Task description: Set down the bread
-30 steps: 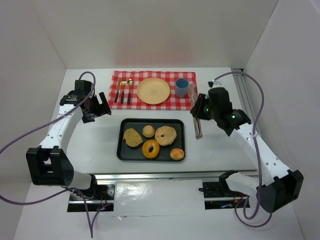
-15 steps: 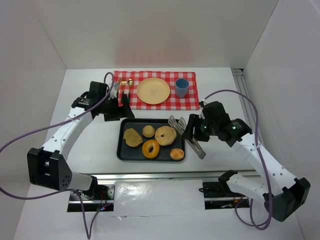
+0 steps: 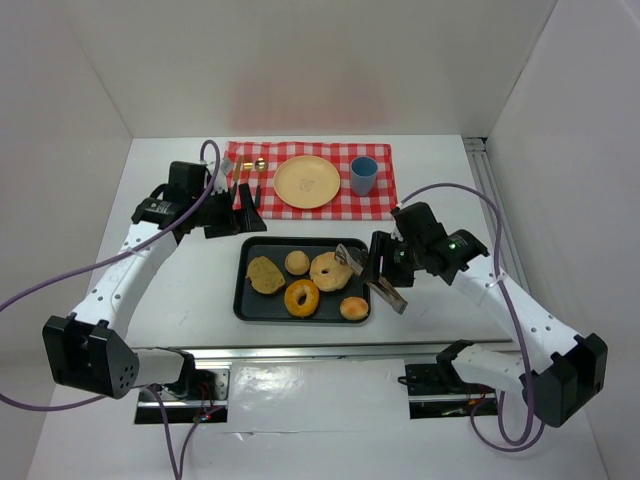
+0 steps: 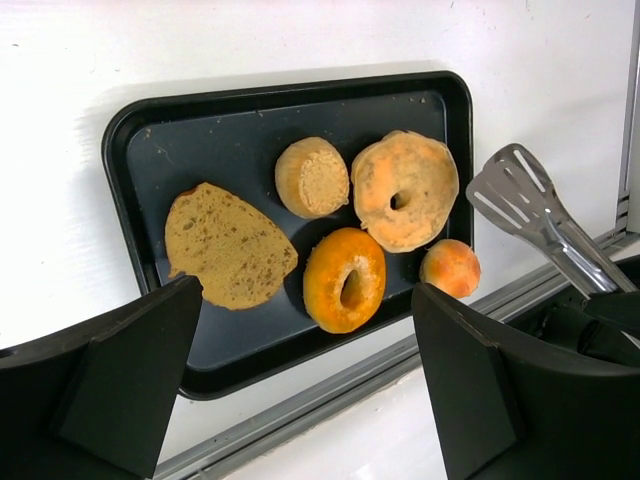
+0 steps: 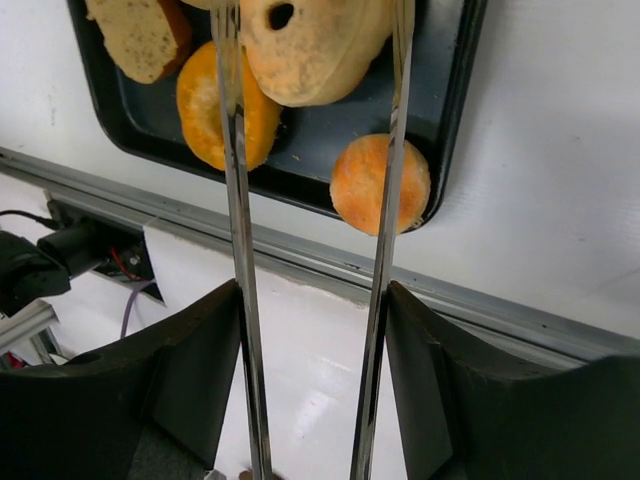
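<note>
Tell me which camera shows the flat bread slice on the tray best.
Left wrist: the bread slice lies whole, close and unobstructed, its crumb visible. Top external shows the slice whole but small. Right wrist catches only part of the slice, cut off by the top edge.

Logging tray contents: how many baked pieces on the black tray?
5: bread slice left, small bun rear centre, pale bagel rear right, orange doughnut front centre, small roll front right.

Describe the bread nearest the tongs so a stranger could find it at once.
Find the black tray mid-table. On its right half, next to the tongs, lies a pale bagel. It is the larger, lighter ring; the orange ring beside it is smaller.
</note>
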{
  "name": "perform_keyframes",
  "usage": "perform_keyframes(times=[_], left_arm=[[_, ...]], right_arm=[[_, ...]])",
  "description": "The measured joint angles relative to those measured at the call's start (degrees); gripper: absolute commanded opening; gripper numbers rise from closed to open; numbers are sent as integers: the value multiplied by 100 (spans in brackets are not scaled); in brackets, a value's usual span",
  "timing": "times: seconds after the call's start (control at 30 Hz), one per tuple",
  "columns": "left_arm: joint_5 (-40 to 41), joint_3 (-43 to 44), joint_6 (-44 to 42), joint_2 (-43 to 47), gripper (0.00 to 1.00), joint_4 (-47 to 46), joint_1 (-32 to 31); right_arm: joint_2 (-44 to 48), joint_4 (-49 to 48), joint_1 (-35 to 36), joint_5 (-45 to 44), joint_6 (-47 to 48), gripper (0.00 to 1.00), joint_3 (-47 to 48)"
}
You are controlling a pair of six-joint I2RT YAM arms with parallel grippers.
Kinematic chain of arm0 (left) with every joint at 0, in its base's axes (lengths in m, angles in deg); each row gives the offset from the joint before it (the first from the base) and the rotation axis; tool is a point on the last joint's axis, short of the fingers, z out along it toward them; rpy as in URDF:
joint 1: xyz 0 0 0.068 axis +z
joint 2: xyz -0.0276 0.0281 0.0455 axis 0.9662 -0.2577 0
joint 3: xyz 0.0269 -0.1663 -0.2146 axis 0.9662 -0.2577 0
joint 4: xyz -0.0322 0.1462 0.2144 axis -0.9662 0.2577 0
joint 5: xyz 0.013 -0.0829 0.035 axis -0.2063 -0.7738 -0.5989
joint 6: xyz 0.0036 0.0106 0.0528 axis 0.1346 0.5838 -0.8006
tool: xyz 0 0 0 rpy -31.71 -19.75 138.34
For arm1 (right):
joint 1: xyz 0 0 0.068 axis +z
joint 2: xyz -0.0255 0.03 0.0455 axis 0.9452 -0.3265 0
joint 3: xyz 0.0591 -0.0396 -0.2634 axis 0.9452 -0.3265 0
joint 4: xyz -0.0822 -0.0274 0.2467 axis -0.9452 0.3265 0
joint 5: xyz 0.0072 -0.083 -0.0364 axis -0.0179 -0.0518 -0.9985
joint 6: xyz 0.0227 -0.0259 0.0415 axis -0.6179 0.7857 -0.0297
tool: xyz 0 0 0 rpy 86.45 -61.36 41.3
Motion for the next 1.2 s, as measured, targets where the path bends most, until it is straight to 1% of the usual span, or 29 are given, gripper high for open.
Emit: perform_keyframes(times=[0.27, 0.3, 0.6, 0.63, 0.7, 0.73, 0.87, 1.0, 1.2], left_arm=[[59, 0, 0, -7, 100, 24, 0], [66, 0, 0, -9, 100, 24, 0], [291, 0, -125, -101, 100, 72, 0], [308, 0, -131, -114, 100, 87, 0], [343, 0, -140, -157, 100, 122, 0], [350, 0, -142, -184, 100, 136, 0], [476, 2, -149, -221, 100, 160, 0], [686, 31, -186, -221, 100, 258, 0], [1045, 227, -278, -225, 100, 369, 11]], right_arm=[[-420, 166, 9, -57, -11, 66, 15], [-479, 166, 15, -57, -11, 67, 22], [-820, 44, 105, 116, 63, 67, 28], [-852, -2, 105, 164, 74, 66, 24], [-949, -105, 107, 236, 105, 60, 24], [-1003, -136, 107, 256, 127, 47, 24], [-1134, -87, 107, 197, 223, 30, 116], [-1209, 28, 105, -11, 332, 30, 638], [-1517, 175, 74, -271, 525, 30, 1945]])
